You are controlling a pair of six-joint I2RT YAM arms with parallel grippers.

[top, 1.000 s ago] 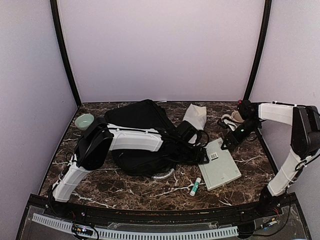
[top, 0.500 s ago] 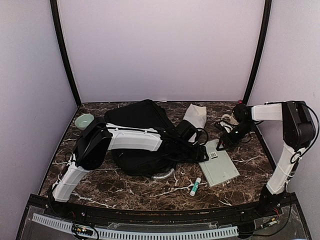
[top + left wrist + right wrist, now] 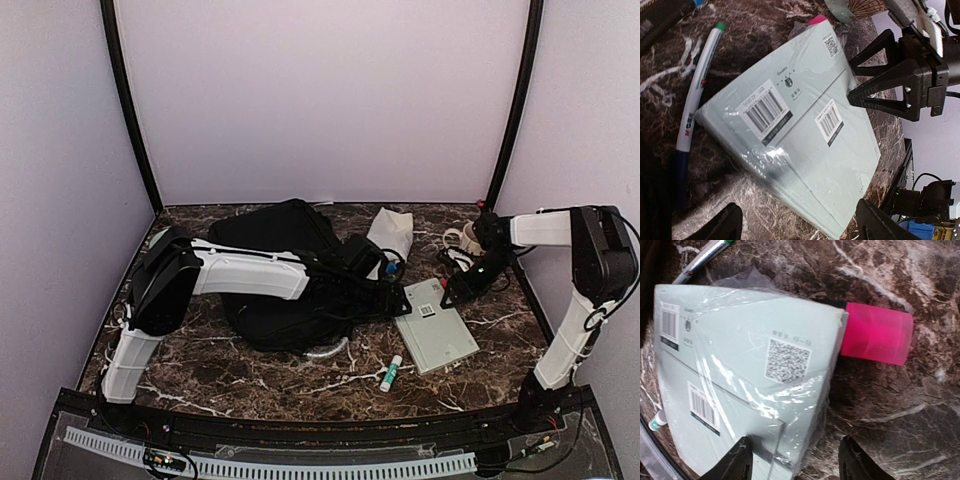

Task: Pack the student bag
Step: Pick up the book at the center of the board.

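A: Since a second ago, the left arm has drawn back a little over the large black fabric backpack (image 3: 262,232), which lies behind its jaws. The right gripper (image 3: 795,450) has come in, jaws spread wider.

B: Left gripper (image 3: 797,220)?

A: Also open. Both straddle the pale green shrink-wrapped notebook (image 3: 800,135). The film looks slick, so pinch an edge squarely. It carries barcodes and a QR code. The white pen (image 3: 697,100) reads like "M&G", uncertain.

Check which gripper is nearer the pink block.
Right. The right gripper is at the notebook corner where the pink block lies; the left gripper is at the notebook's opposite end.
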